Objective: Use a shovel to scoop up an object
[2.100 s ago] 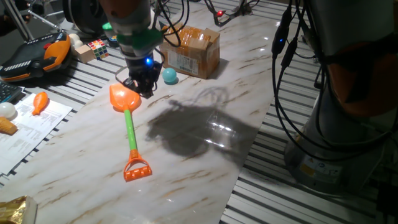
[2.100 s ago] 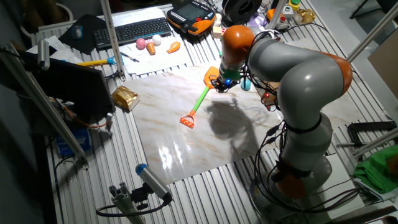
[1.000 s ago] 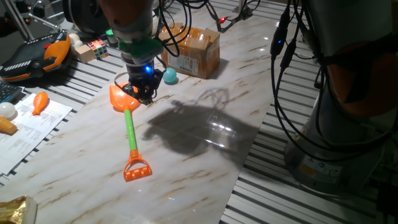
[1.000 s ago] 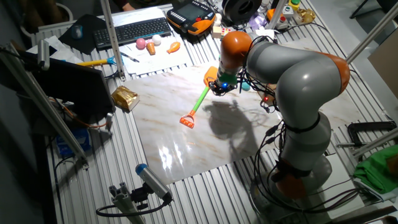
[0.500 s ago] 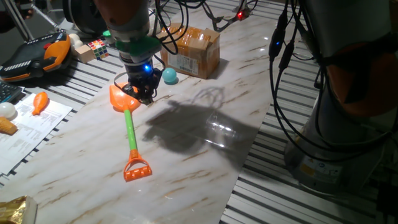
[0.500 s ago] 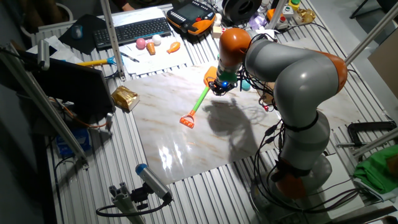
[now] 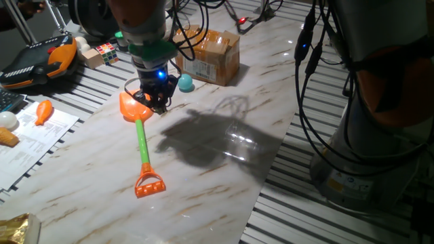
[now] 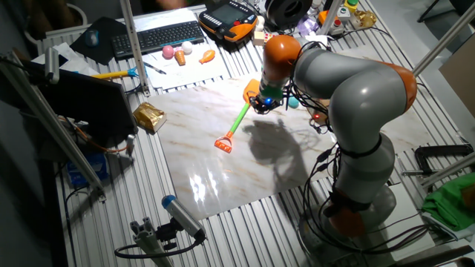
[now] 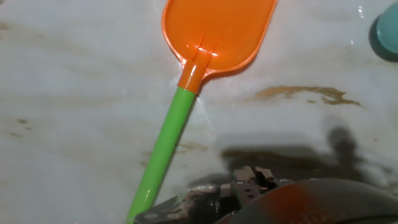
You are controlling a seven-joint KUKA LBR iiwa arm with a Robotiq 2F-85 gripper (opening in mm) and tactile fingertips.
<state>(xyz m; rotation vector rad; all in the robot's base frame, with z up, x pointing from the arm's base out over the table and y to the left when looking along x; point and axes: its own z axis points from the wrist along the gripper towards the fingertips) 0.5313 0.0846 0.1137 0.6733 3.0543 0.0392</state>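
Observation:
The shovel (image 7: 142, 139) lies flat on the marble table. Its orange blade (image 7: 131, 106) points to the back and its D-shaped end (image 7: 149, 184) to the front. It also shows in the other fixed view (image 8: 239, 119) and in the hand view (image 9: 217, 31), where the green shaft (image 9: 165, 149) runs down to the left. My gripper (image 7: 154, 100) hangs low over the blade's right edge, near where blade and shaft join (image 8: 261, 104). Its fingers are dark, and I cannot make out how the jaws stand. The teal ball (image 7: 185, 83) lies just right of the gripper (image 9: 387, 34).
A brown cardboard box (image 7: 210, 54) stands behind the ball. A puzzle cube (image 7: 105, 51), an orange-and-black pendant (image 7: 41, 61) and a carrot toy (image 7: 43, 110) lie to the left, off the marble. A gold packet (image 8: 148, 116) lies at the marble's near left corner. Cables hang by the arm's base.
The gripper has shifted a little left toward the blade and slightly lower since the earliest frames. It has hardly moved in the last second. Shovel and ball have stayed put.

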